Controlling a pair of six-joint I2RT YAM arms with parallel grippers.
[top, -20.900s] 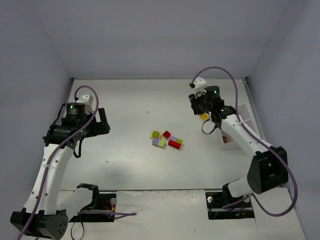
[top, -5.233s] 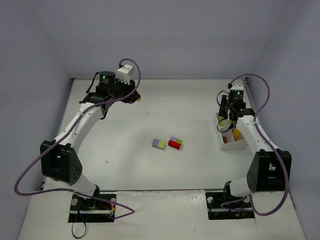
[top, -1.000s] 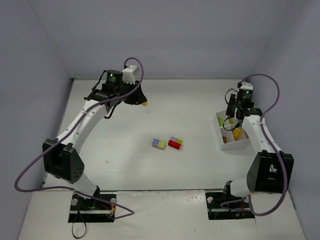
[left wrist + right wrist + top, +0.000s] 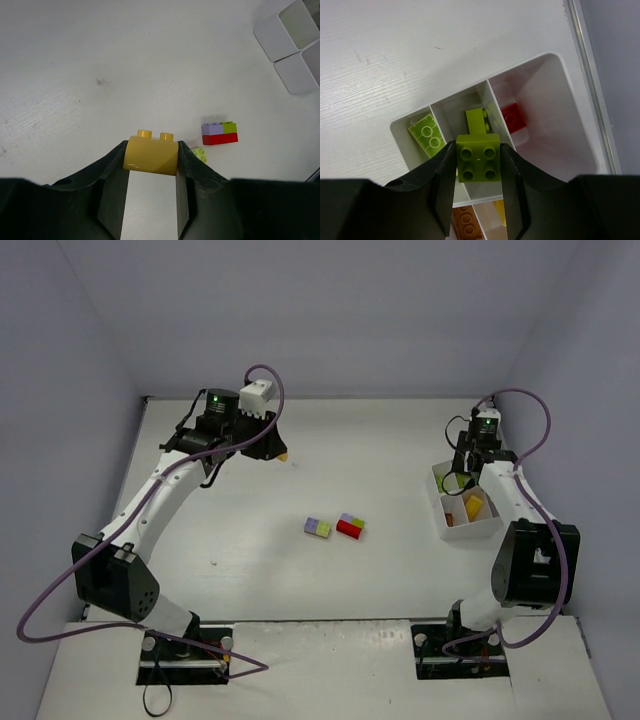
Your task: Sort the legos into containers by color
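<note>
My left gripper (image 4: 283, 453) is left of centre, toward the back of the table, raised off it. It is shut on a yellow-orange lego (image 4: 151, 159), studs pointing away. My right gripper (image 4: 479, 162) hangs over the white tray (image 4: 441, 521) at the right edge, shut on a lime green lego (image 4: 479, 160). Below it, two lime legos (image 4: 426, 133) lie in the tray's back compartments. A red one (image 4: 514, 117) lies in the adjoining compartment, and brown (image 4: 466, 222) and yellow (image 4: 499, 215) ones in the lower compartments. On the table a lavender-lime pair (image 4: 318, 528) sits beside a red-based stack (image 4: 350, 526).
In the left wrist view a small lime lego (image 4: 201, 154) lies partly hidden behind my right-hand finger, near the red-based stack (image 4: 219, 134). The tray (image 4: 274, 54) shows at the top right there. Grey walls close the table on three sides, and a raised rail (image 4: 587, 75) runs along the right edge.
The left arm has moved to the right, carrying the yellow-orange lego. The right wrist has moved a little over the tray, still holding the lime lego.
</note>
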